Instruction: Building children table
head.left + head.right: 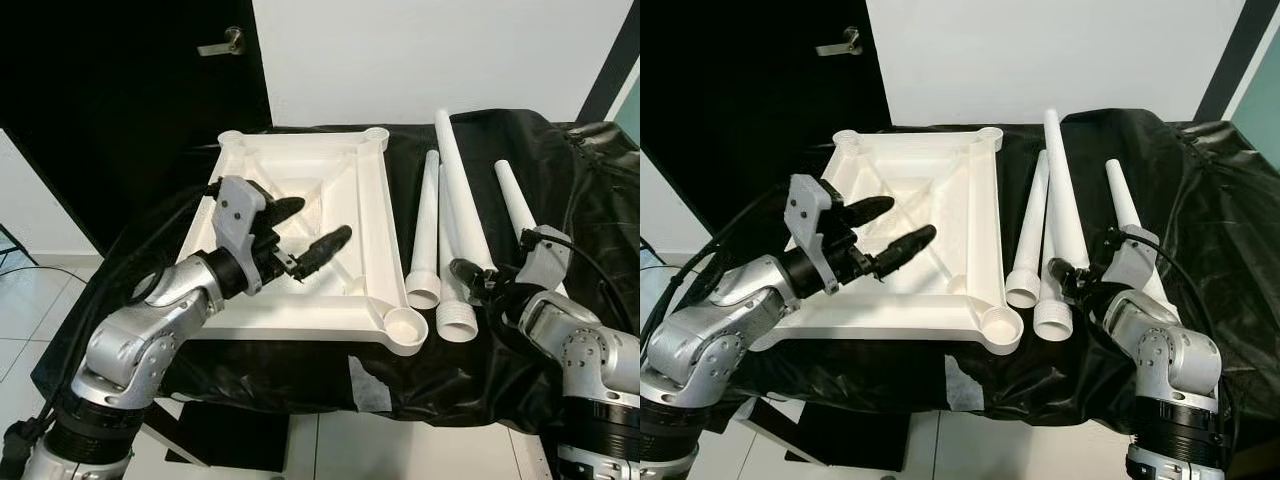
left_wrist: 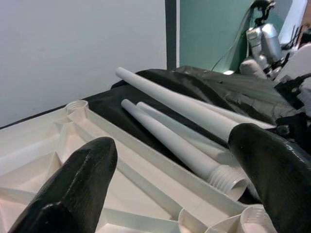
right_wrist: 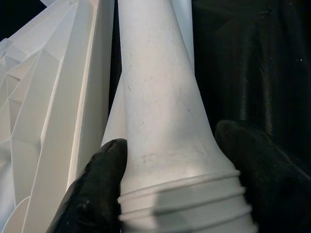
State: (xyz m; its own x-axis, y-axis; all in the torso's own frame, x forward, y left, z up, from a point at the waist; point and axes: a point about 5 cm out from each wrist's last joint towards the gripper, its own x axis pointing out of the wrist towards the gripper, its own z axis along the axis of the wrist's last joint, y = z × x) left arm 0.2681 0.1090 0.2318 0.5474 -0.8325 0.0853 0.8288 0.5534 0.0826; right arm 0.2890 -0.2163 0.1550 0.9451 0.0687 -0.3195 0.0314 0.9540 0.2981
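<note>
A white plastic table top (image 1: 375, 220) lies upside down on the black cloth, with round leg sockets (image 1: 405, 325) at its corners. My left gripper (image 1: 322, 218) hovers open over its ribbed inside, nothing between the fingers (image 2: 82, 174). Several white tapered legs lie to the right of it. The longest leg (image 1: 460, 190) has its threaded end (image 3: 189, 194) toward me. My right gripper (image 1: 468, 275) is shut on that leg just above the threads, one finger (image 3: 95, 189) on each side. The leg's far end is up off the cloth.
A shorter leg (image 1: 428, 210) lies against the table top's right rim, and another leg (image 1: 515, 200) lies apart at the far right. The black cloth (image 1: 300, 370) hangs over the front edge. A dark door (image 1: 120, 90) stands behind on the left.
</note>
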